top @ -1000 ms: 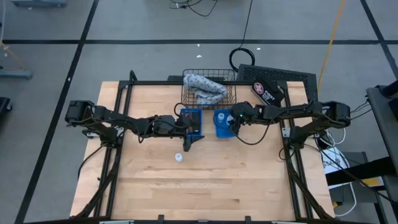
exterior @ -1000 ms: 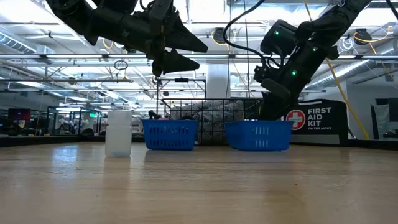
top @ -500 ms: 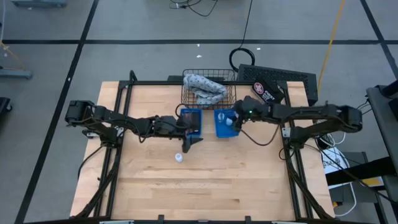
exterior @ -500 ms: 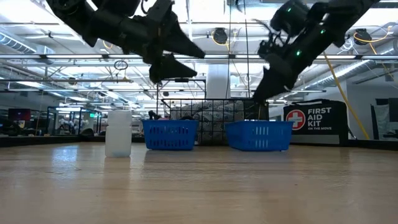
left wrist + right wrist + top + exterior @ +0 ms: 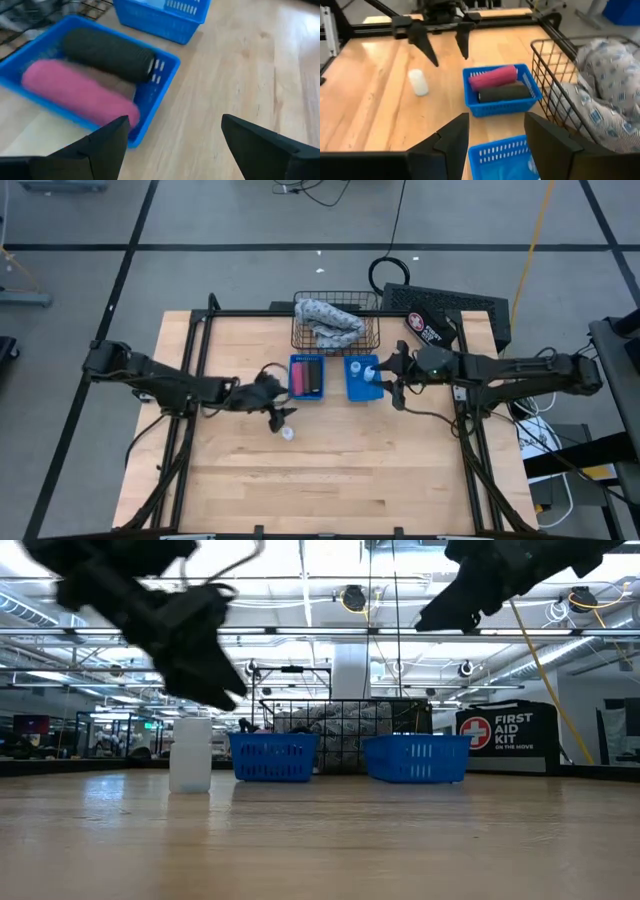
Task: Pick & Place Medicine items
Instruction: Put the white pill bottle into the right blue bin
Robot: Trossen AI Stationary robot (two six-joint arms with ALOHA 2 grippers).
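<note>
Left gripper point(image 5: 277, 414) nearest the lone white bottle point(image 5: 288, 434), fingers spread wide, empty.
Bottle stands upright on bare table just below-right of it in the high view; right gripper point(image 5: 394, 380) open, empty, high above right blue basket point(image 5: 353, 385).

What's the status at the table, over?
Left gripper open, empty, above lone white bottle. Right gripper open, empty, high above right blue bin. Pink piece and black piece binned. Nothing blocking.
</note>
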